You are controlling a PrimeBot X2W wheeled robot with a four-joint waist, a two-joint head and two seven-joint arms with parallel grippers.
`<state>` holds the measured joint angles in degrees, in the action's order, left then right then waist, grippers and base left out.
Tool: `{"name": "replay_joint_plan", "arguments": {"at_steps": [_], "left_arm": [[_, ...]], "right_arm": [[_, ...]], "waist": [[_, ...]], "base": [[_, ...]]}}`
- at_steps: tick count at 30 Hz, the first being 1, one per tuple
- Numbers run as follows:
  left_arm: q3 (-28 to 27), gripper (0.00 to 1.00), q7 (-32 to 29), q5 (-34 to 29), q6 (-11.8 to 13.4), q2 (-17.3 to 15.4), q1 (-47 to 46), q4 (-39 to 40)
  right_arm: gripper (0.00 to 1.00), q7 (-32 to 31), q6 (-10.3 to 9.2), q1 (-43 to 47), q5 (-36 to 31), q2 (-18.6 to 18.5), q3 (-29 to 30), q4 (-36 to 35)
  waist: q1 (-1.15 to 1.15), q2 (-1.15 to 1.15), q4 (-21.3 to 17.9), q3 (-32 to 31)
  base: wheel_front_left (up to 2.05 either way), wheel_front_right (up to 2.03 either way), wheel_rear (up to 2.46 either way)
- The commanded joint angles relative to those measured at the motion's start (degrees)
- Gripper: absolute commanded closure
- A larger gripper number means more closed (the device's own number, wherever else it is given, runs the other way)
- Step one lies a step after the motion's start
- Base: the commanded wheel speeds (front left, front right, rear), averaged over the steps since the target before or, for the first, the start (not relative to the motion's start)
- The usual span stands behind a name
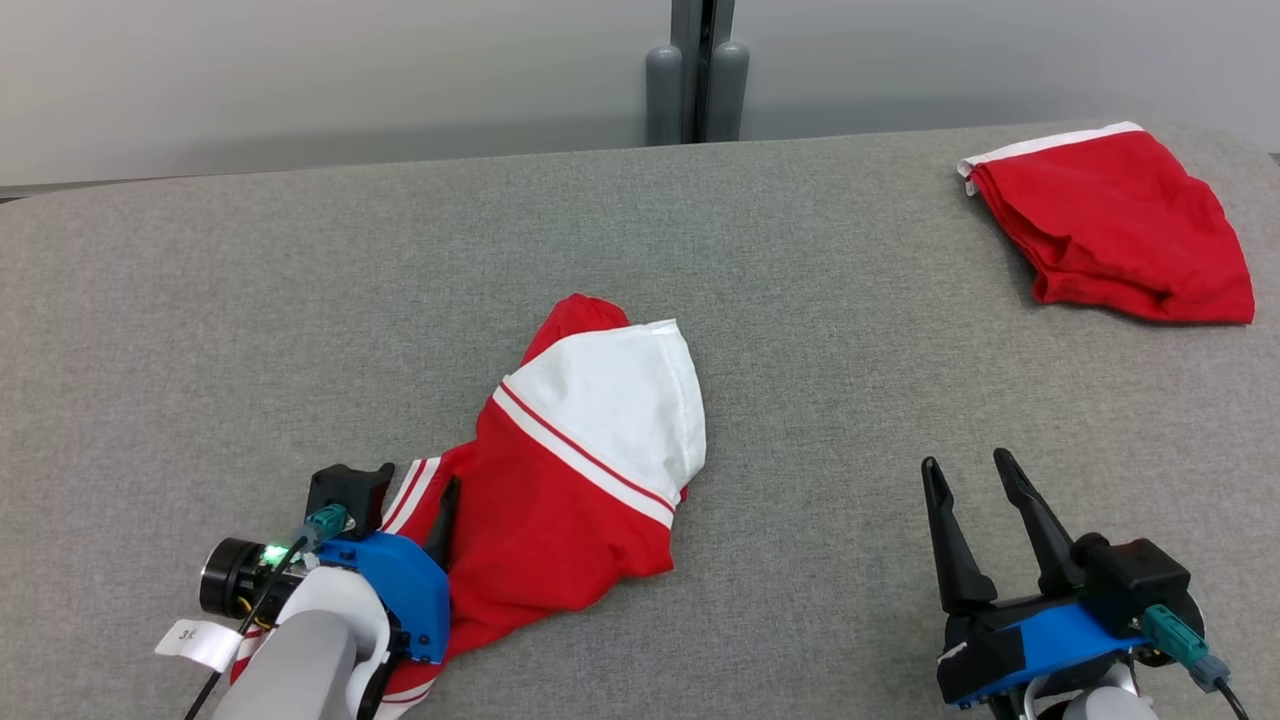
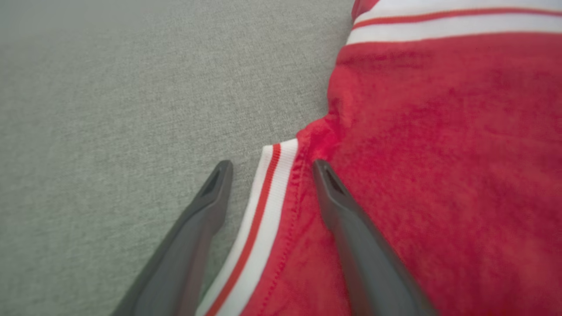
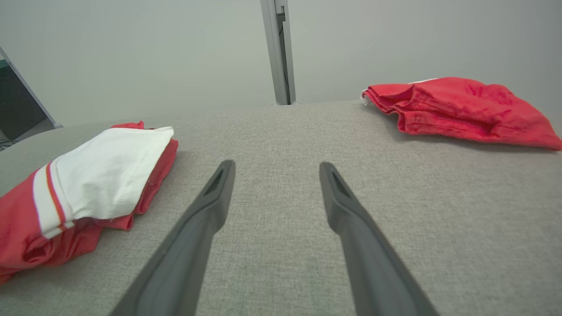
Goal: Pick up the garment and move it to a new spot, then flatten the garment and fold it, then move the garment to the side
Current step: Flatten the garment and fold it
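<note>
A crumpled red garment (image 1: 570, 480) with a white panel and white stripes lies left of the table's middle; it also appears in the right wrist view (image 3: 101, 180). My left gripper (image 1: 425, 495) is open at the garment's near left edge. In the left wrist view its fingers straddle the striped hem (image 2: 263, 206), one finger (image 2: 351, 228) over the red cloth (image 2: 439, 153), the other over bare table. My right gripper (image 1: 968, 460) stands open over bare table at the near right, with nothing between its fingers (image 3: 276, 164).
A second red garment (image 1: 1110, 225) with a white band lies folded at the far right corner, also in the right wrist view (image 3: 456, 109). The grey fabric table (image 1: 300, 300) ends at a pale wall, where a grey post (image 1: 697, 70) stands.
</note>
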<state>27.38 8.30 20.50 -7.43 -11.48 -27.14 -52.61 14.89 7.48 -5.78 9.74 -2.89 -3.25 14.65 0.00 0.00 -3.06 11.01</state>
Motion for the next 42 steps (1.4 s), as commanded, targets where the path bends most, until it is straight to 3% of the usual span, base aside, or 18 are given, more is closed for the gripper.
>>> {"name": "replay_joint_plan", "arguments": {"at_steps": [1, 6, 7, 8, 9, 16, 22, 32, 36, 42], "left_arm": [[1.52, 0.00, -0.83, 0.69, -0.03, 0.09, 0.24, -1.03], [6.24, 0.00, -0.42, 4.31, -0.09, 0.79, -0.34, -0.91], [7.14, 0.37, -0.65, 4.73, -0.09, 0.72, -0.48, -1.08], [7.86, 0.64, -0.52, 5.27, -0.09, 0.62, -0.66, -1.30], [8.53, 1.00, -0.52, 5.69, -0.09, 0.47, -0.92, -1.59], [11.23, 1.00, 1.76, 8.55, -0.02, -0.57, -4.55, -2.73], [10.34, 1.00, 4.28, 9.80, -0.02, -2.89, -10.18, -3.33], [7.67, 1.00, 6.63, 8.09, 0.02, -8.64, -26.67, -2.80], [6.40, 1.00, 6.92, 6.41, 0.92, -9.73, -32.19, 0.16], [4.46, 1.00, 6.92, 4.63, 1.80, -9.73, -29.27, 7.68]], "right_arm": [[0.00, 0.31, 0.03, -0.70, -0.08, 0.01, -0.02, 0.08], [0.00, 0.32, 0.03, -0.70, -0.05, 0.01, -0.31, -0.11], [0.00, 0.33, 0.03, -0.66, -0.05, 0.01, -0.33, -0.16], [0.00, 0.33, 0.03, -0.63, -0.03, 0.01, -0.36, -0.16], [0.00, 0.34, 0.02, -0.61, -0.01, 0.01, -0.39, -0.19], [0.00, 0.35, 0.02, -1.09, 0.61, 0.00, -0.80, -0.90], [0.00, 0.36, 0.02, -1.02, 1.11, 0.00, -0.87, -1.49], [0.00, 0.37, 0.03, -1.67, 1.88, 0.00, -0.05, -2.17], [0.00, 0.36, 0.03, -1.36, 2.31, 0.00, 0.58, -2.64], [0.00, 0.37, 0.03, -0.57, 2.47, 0.01, 0.92, -2.64]], "waist": [[0.00, 0.00, -0.06, -0.05], [0.00, 0.00, -0.28, -0.11], [0.00, 0.00, -0.30, -0.13], [0.00, 0.00, -0.32, -0.17], [0.00, 0.00, -0.35, -0.15], [0.00, 0.00, -0.61, 0.07], [0.00, 0.00, -1.40, 0.33], [0.00, 0.00, -4.87, 2.31], [0.00, 0.00, -5.49, 2.98], [0.00, 0.00, -4.46, 2.34]], "base": [[0.00, 0.00, 0.00], [0.00, 0.00, 0.00], [0.00, 0.00, 0.00], [0.00, 0.00, 0.00], [0.00, 0.00, 0.00], [0.00, 0.00, 0.00], [0.00, 0.00, 0.00], [0.00, 0.00, 0.00], [0.00, 0.00, 0.00], [0.00, 0.00, 0.00]]}}
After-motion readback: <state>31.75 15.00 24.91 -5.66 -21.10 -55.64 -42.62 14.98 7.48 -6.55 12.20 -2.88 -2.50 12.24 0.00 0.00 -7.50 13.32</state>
